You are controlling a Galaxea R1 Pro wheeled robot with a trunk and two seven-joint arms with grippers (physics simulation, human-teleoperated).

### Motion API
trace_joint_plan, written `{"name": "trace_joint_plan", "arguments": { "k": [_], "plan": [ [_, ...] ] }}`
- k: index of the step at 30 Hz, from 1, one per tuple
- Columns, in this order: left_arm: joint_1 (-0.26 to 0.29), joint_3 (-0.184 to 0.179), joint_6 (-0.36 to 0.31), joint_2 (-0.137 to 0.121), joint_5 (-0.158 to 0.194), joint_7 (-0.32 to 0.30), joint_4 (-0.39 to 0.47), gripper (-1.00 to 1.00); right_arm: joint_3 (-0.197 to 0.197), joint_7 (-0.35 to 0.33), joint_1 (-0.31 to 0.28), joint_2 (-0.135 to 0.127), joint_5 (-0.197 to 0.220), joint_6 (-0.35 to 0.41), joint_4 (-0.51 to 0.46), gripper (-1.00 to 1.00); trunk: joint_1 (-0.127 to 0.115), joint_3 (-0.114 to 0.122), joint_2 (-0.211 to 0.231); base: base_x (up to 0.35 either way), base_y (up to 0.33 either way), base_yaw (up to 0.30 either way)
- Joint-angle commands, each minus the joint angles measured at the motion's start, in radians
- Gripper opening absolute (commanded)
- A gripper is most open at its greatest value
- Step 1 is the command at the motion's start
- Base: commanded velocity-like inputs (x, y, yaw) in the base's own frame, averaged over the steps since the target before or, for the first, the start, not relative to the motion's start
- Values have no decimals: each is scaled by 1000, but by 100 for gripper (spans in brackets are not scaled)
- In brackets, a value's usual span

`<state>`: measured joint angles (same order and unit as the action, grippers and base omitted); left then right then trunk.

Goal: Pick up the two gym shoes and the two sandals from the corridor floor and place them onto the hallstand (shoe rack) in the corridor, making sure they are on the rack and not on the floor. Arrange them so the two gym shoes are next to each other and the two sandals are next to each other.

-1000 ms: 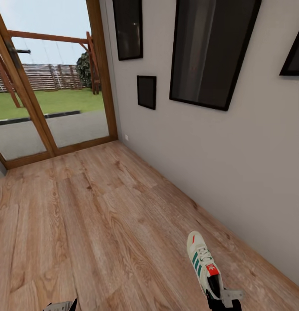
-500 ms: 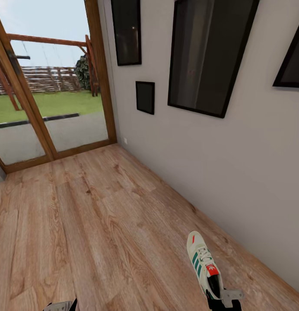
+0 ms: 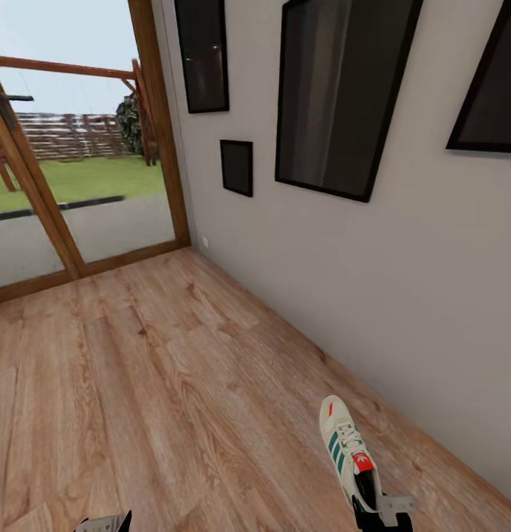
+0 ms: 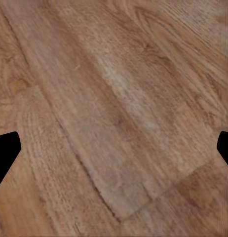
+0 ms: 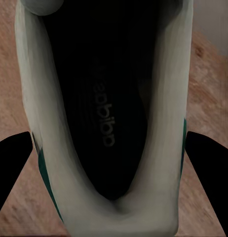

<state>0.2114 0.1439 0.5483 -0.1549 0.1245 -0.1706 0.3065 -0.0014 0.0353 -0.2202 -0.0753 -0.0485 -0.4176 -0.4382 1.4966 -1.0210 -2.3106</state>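
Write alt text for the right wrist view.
A white gym shoe seen from above its heel, its dark insole open to the camera. The right gripper's black fingers flank the shoe's sides over the wood-plank floor.

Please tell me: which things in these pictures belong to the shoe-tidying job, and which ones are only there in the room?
Belong to the job:
- gym shoe, held at its heel by the right gripper
- floor, where the shoes were lying

Only there:
- dark picture frames on the wall
- glass door to the garden
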Motion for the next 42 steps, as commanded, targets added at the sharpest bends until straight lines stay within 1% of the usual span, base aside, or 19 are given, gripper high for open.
{"name": "trace_joint_plan", "arguments": {
  "k": [1, 8, 38, 42],
  "plan": [
    [0, 2, 1, 0, 10, -10, -1, 100, 0, 4, -1, 0, -5, -3, 1, -100, 0, -1, 0, 0, 0, -244],
    [0, 2, 1, 0, 10, -10, -1, 100, 0, 4, -1, 0, -4, -3, 1, -100, 0, -1, 0, -128, 90, -257],
    [0, 3, 1, -1, 9, -10, -3, 100, -2, 5, -1, 0, -4, -1, 2, -100, 0, -1, 0, -268, 205, -264],
    [-6, 2, 1, -1, 9, -10, -2, 100, -2, 5, -1, 0, -4, -1, 1, -100, 0, -1, 0, -41, 33, -265]
  ]
}}
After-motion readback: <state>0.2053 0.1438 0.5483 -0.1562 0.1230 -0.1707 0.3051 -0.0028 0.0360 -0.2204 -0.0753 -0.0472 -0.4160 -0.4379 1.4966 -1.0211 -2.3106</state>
